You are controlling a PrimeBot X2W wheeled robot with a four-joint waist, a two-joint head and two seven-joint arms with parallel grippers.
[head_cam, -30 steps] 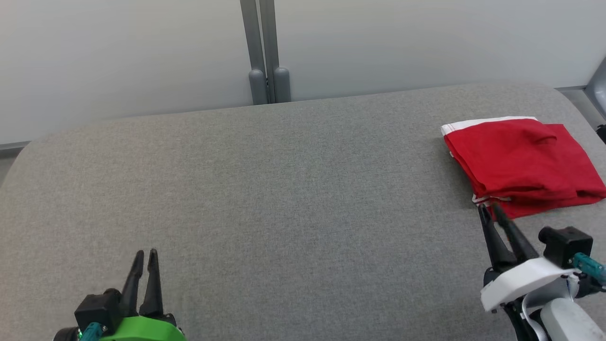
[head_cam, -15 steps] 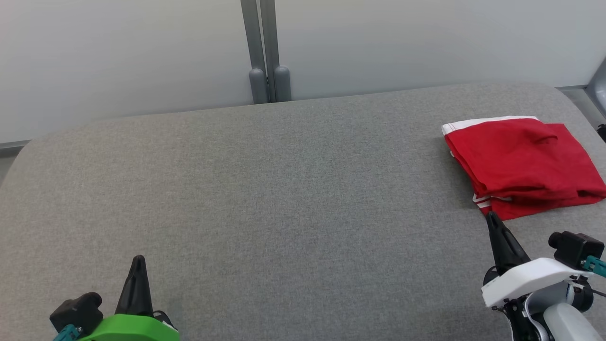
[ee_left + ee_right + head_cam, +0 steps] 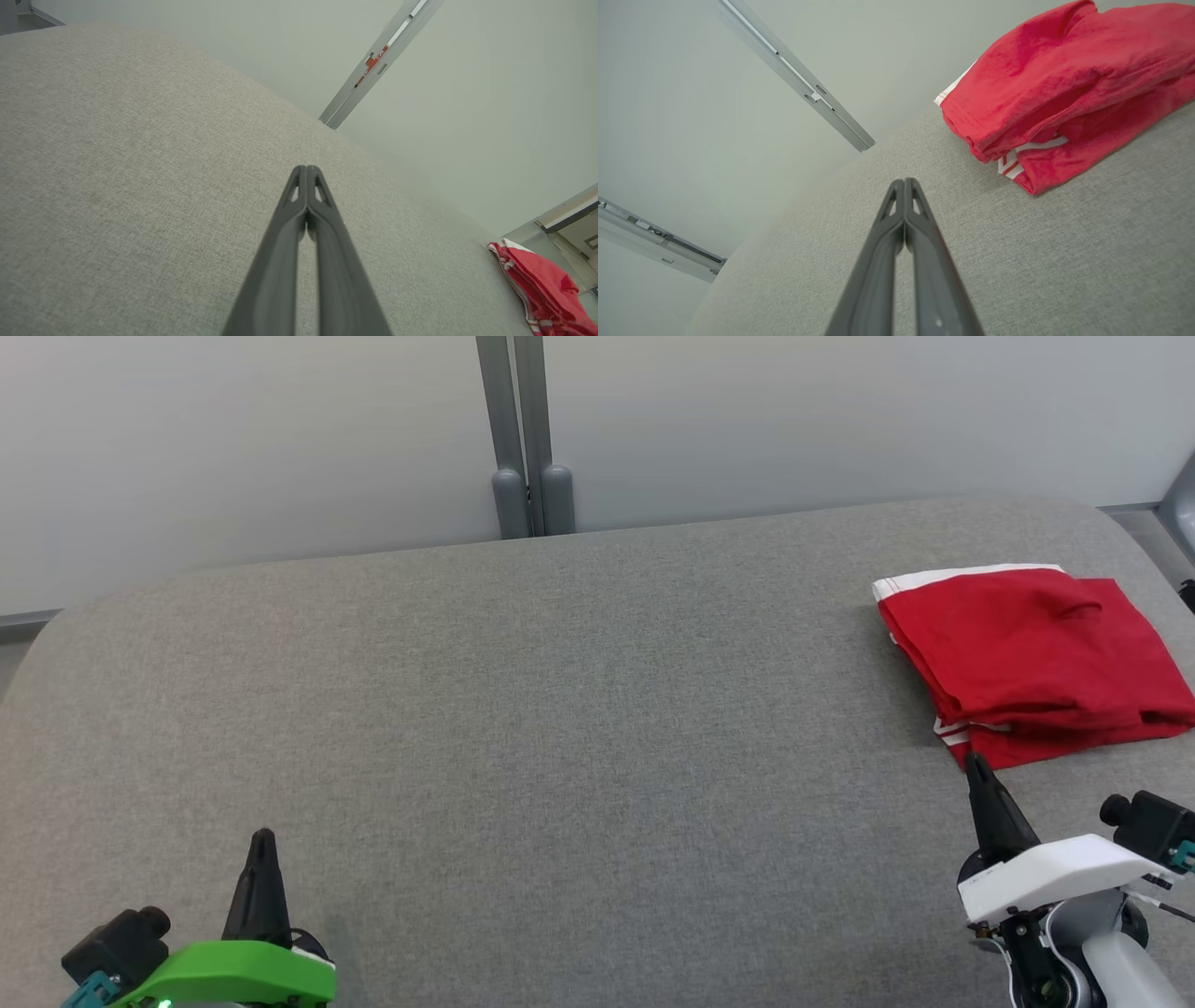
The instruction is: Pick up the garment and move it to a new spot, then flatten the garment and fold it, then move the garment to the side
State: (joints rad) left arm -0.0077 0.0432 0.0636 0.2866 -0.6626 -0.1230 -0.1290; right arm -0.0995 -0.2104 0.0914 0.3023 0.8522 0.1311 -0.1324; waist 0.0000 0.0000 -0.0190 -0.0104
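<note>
The folded red garment (image 3: 1032, 663) lies at the grey table's (image 3: 560, 709) right edge. The left gripper (image 3: 261, 845) and the right gripper (image 3: 977, 767) are pressed together, empty.

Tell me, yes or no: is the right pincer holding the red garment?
No: the right pincer is shut on nothing, and the folded red garment lies apart from it on the grey surface.

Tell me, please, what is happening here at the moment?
A folded red garment with white stripes lies on the right side of the grey fabric surface, and nothing is holding it. The right gripper is just short of its near corner, jaws shut and empty, apart from the cloth. The left gripper is far off at the left, jaws shut too. The folding looks done.
</note>
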